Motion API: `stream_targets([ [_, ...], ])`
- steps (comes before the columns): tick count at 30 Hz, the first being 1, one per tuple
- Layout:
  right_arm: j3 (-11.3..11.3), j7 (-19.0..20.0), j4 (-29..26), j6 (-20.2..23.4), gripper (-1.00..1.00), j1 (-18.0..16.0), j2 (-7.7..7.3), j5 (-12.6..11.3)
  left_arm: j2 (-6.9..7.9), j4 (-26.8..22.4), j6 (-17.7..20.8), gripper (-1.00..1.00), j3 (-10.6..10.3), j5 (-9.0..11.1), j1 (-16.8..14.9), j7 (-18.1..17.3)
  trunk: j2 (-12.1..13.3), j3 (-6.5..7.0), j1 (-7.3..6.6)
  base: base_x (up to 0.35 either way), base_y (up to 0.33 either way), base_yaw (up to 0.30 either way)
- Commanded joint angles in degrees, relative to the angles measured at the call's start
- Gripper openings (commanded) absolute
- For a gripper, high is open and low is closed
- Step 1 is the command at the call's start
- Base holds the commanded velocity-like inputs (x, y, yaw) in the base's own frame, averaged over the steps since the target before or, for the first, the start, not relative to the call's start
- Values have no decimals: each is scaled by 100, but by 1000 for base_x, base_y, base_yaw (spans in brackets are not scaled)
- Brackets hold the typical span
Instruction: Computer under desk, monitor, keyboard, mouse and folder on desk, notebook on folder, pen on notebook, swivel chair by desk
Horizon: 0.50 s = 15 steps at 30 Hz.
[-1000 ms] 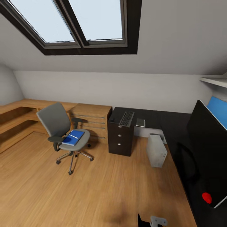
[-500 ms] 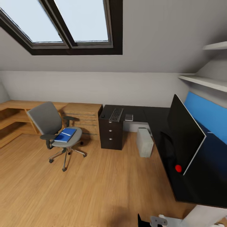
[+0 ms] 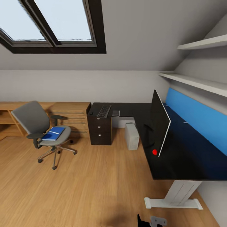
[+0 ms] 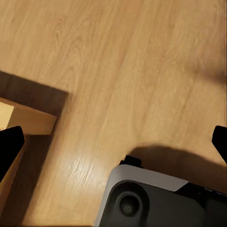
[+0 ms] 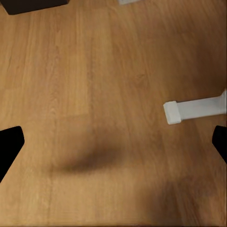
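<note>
I am standing back on the wooden floor (image 3: 94,183), both arms lowered. My left hand (image 4: 113,142) and right hand (image 5: 113,142) both hang wide apart, holding nothing, over bare boards. The folder (image 3: 53,133) lies on the seat of the swivel chair (image 3: 41,130), well apart from the worktop (image 3: 176,157). The monitor (image 3: 160,124) stands on the worktop, the keyboard (image 3: 104,111) and the notebook (image 3: 116,113) lie at its far corner, and the computer (image 3: 131,136) sits on the floor beside it. I judge the folder comes first: I should roll up square to the chair, stop close, and slide one finger under the folder's edge.
</note>
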Motion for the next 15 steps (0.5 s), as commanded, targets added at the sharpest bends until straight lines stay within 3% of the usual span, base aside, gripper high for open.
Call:
stream_targets([
  [1,47,10,4,-12,100,-3,2,-59,8,-11,-13,100,-49,49,1,46,-9,-12,2,10,-297,-60],
  [6,44,10,5,-12,100,-3,-1,-59,19,-5,-46,100,-40,57,1,56,-9,-17,2,96,-195,-19],
  [15,43,10,5,-12,100,-3,-10,-59,27,-5,-77,100,-17,74,1,72,-9,-18,2,15,-23,-2],
])
